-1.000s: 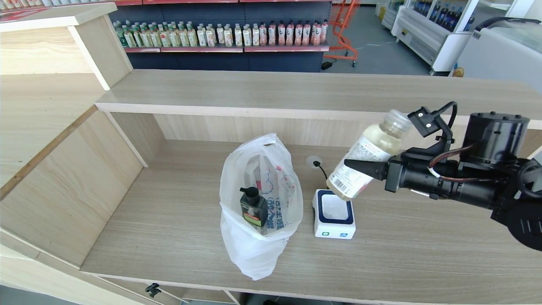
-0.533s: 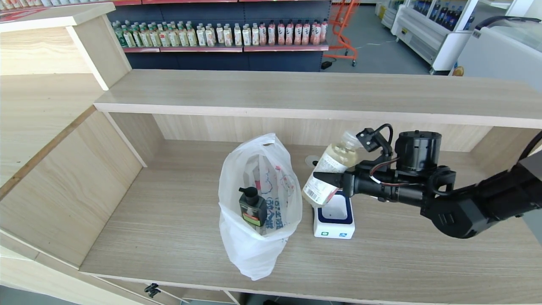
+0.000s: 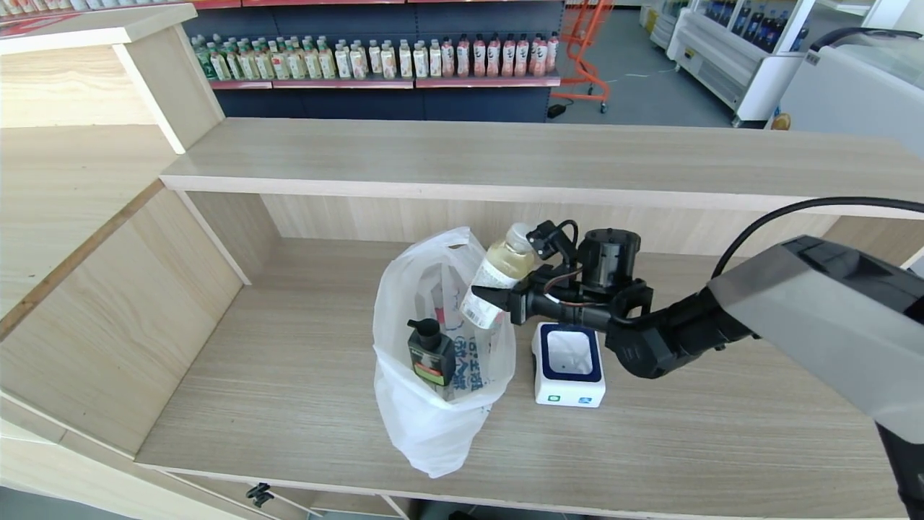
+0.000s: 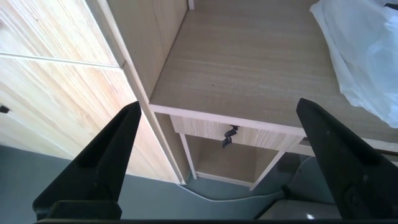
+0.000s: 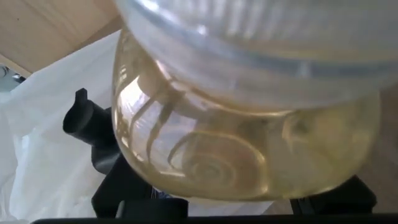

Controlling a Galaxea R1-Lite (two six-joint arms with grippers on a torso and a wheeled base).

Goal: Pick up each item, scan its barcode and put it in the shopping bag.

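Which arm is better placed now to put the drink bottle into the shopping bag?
The right. The right claw is shut on the drink bottle, held tilted at the rim of the open shopping bag. The left claw is open and empty, off by the near edge of the counter.

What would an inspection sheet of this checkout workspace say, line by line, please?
Surface: wooden counter under a raised ledge.
Job's things: shopping bag open, black pump bottle inside; drink bottle tilted over its mouth; scanner beside the bag.
Clutter: nothing seen.
Grippers: right gripper shut on the drink bottle; left gripper open, empty.
Cables: a black cable arcs over the right arm.
Surroundings: drink shelves, orange trolley, freezers.
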